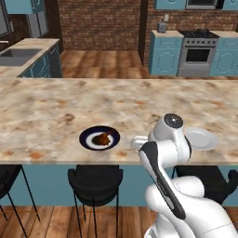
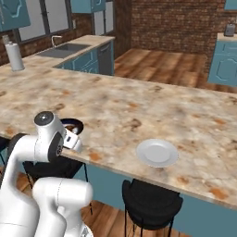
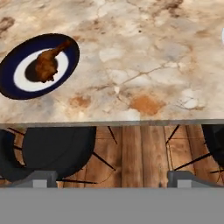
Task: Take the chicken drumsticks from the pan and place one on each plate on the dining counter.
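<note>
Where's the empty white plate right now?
The empty white plate sits near the front edge of the dining counter, above a black stool. In the left base view it lies right of the dark-rimmed plate holding a drumstick.

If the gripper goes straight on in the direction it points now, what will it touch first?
Probably the dining counter near its front edge: the open gripper points at bare stone, right of the dark-rimmed plate with a drumstick. Depth is uncertain.

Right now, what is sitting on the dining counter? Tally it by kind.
Dark-rimmed plate: 1
Plain white plate: 1
Chicken drumstick, on the dark-rimmed plate: 1
Total: 3 things on the dining counter
</note>
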